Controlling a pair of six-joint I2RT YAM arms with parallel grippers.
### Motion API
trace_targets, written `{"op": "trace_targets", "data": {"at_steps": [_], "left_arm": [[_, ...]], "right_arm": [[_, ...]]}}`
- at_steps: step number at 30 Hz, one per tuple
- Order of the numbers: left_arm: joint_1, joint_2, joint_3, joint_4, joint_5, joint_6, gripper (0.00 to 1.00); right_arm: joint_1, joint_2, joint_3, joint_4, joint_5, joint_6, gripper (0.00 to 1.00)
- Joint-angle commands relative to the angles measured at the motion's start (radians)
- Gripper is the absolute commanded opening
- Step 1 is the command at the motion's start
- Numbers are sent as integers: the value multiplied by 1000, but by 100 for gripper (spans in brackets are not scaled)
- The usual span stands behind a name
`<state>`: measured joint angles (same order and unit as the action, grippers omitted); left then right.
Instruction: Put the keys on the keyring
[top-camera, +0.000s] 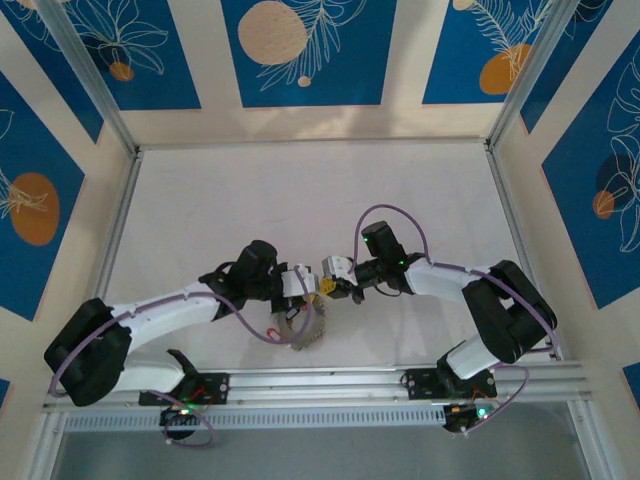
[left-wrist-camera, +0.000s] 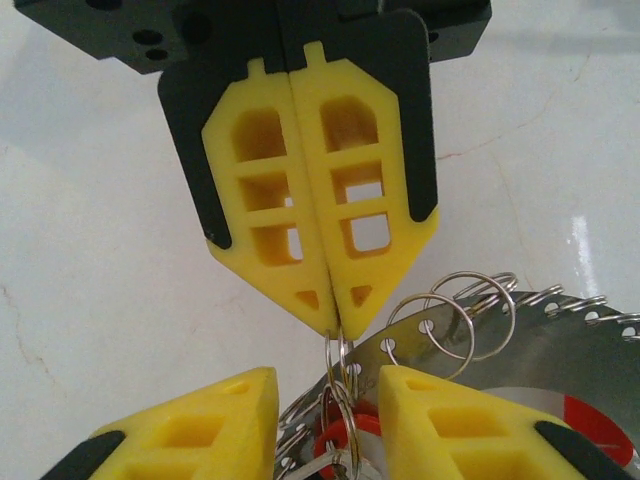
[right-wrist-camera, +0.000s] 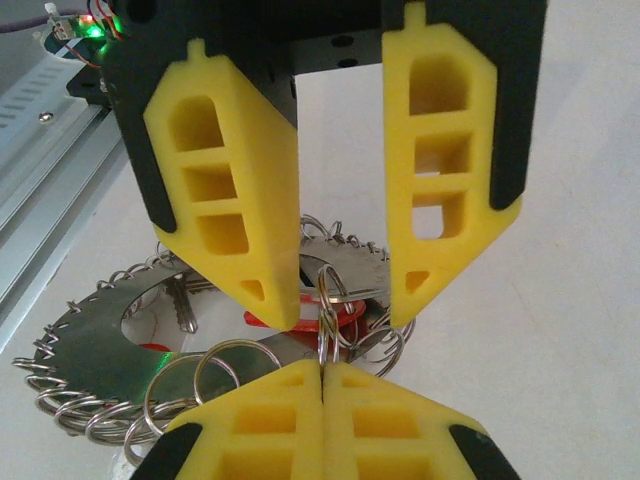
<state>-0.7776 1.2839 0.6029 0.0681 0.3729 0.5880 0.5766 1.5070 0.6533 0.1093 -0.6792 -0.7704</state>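
The right gripper (left-wrist-camera: 335, 322), with ribbed yellow plastic pads on black backing, is pressed together on a thin wire split ring (left-wrist-camera: 338, 355) that hangs from its tips. Facing it, the left gripper (left-wrist-camera: 330, 388) stands apart, and linked wire rings sit between its fingers. The keyring (left-wrist-camera: 560, 350), a flat grey toothed metal disc fringed with wire loops, lies just beneath both on the smooth white table (left-wrist-camera: 100, 300), which stretches wide beyond them.
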Motion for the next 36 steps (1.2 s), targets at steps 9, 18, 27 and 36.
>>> {"op": "trace_targets", "data": {"at_steps": [9,18,27,36], "left_arm": [[-8,47,6,25,15,-37,20],[-8,39,3,33,14,-32,0],[-17,-45,59,-141,-20,107,0],[-23,-45,97,-166,-17,110,0]], "right_arm": [[8,-37,-11,3,6,-24,0],[9,-39,-16,-1,16,-26,0],[36,-78,62,-128,117,-26,26],[86,-75,101,-171,148,-16,27]]}}
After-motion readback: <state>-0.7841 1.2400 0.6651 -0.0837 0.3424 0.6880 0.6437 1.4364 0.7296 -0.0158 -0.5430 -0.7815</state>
